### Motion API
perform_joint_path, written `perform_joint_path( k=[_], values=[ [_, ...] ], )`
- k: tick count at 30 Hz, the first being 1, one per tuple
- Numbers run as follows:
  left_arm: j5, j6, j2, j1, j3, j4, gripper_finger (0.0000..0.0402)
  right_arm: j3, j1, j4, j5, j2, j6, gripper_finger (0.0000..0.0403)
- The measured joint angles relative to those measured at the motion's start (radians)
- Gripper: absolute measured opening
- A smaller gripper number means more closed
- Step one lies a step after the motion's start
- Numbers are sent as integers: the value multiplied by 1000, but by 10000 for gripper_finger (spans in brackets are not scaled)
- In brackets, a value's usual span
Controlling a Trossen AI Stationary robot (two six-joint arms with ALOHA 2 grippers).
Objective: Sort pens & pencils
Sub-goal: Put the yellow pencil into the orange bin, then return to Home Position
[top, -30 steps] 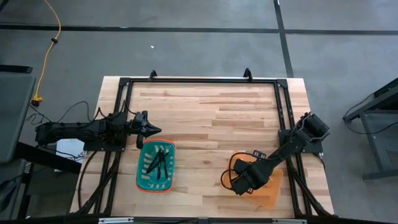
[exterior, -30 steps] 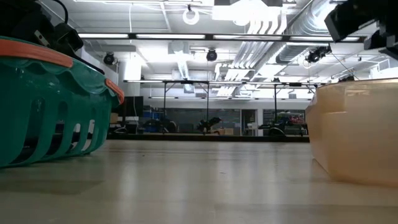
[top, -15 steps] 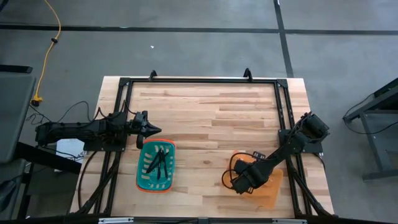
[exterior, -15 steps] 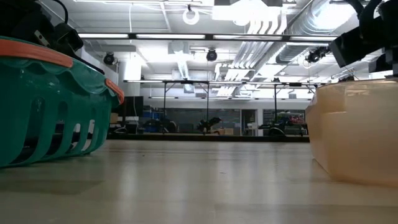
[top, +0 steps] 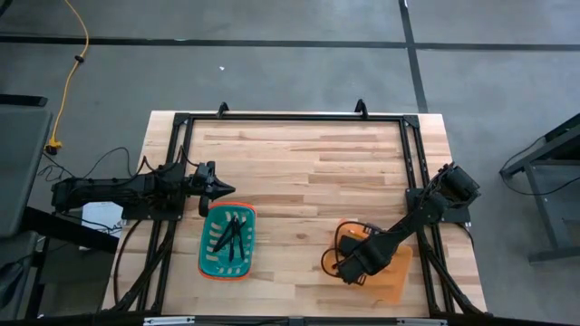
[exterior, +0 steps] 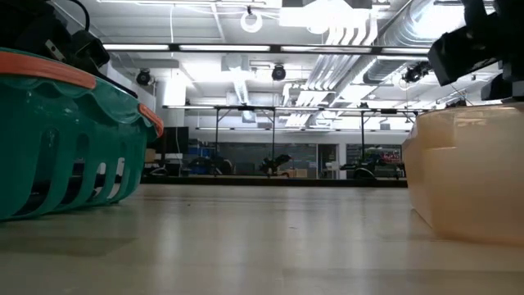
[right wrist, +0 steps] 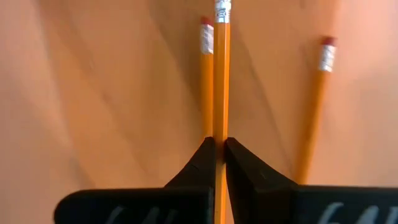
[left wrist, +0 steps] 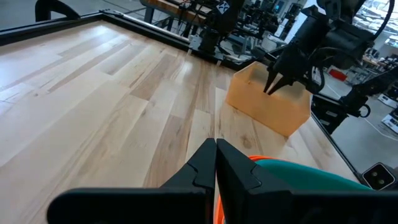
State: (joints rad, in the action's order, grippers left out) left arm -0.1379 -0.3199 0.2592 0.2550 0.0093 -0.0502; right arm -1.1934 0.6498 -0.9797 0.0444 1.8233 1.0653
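Orange pencils [right wrist: 221, 74], unlabelled; right pincer [right wrist: 217, 144] pinches one over two others.

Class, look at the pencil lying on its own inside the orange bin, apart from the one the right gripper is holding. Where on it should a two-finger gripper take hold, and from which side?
Probably mid-shaft on the lone pencil, coming straight down from above, fingers across its thin width. It lies flat on the orange bin floor with clear space either side, apart from the pencil the right gripper holds.
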Motion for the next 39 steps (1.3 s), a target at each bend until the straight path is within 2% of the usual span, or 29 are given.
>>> perform_joint_path(
  k=[9, 23, 34, 39],
  values=[
    [0, 0, 0, 0, 0, 0, 1, 0, 1, 143, -53, 0, 0, 0],
    [0, 0, 0, 0, 0, 0, 1, 0, 1, 147, -53, 0, 40, 3],
    [0, 0, 0, 0, 0, 0, 1, -3, 1, 148, -53, 0, 106, 81],
    [0, 0, 0, 0, 0, 0, 1, -3, 0, 146, -89, 0, 101, 99]
  ],
)
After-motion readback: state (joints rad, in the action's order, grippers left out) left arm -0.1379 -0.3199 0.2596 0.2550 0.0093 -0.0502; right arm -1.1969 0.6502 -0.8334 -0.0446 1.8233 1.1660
